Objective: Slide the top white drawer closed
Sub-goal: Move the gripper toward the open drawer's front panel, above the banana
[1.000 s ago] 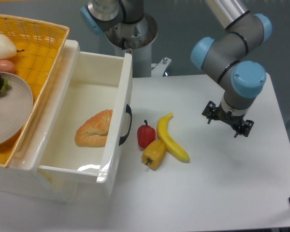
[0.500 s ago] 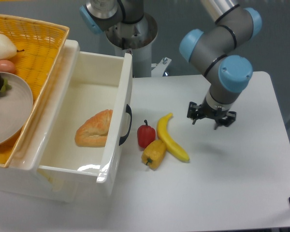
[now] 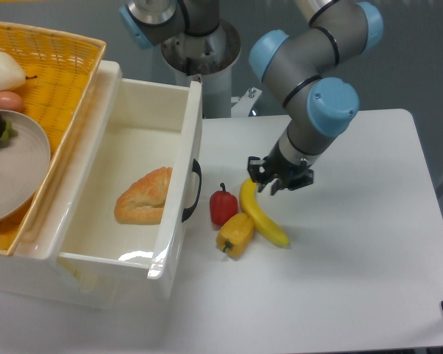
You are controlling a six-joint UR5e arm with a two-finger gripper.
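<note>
The top white drawer (image 3: pixel 179 140) stands pulled out to the right, a deep glossy tray with a curved black handle (image 3: pixel 193 190) on its front. A piece of bread (image 3: pixel 145 195) lies inside it. My gripper (image 3: pixel 279 179) hangs high over the table to the right of the drawer, near the upper end of a yellow banana (image 3: pixel 260 212) in the picture. It is well apart from the handle. Its small dark fingers point down, and I cannot make out whether they are open or shut. Nothing shows between them.
A red pepper (image 3: pixel 222 206) and a yellow pepper (image 3: pixel 235 234) lie between the drawer front and the banana. A yellow wicker basket (image 3: pixel 59 66) with a plate (image 3: pixel 22 158) and food sits on top at the left. The arm's base (image 3: pixel 199 44) stands behind the drawer.
The gripper has travelled left across the table, from the right side toward the banana and drawer. The drawer and the vegetables have not moved.
</note>
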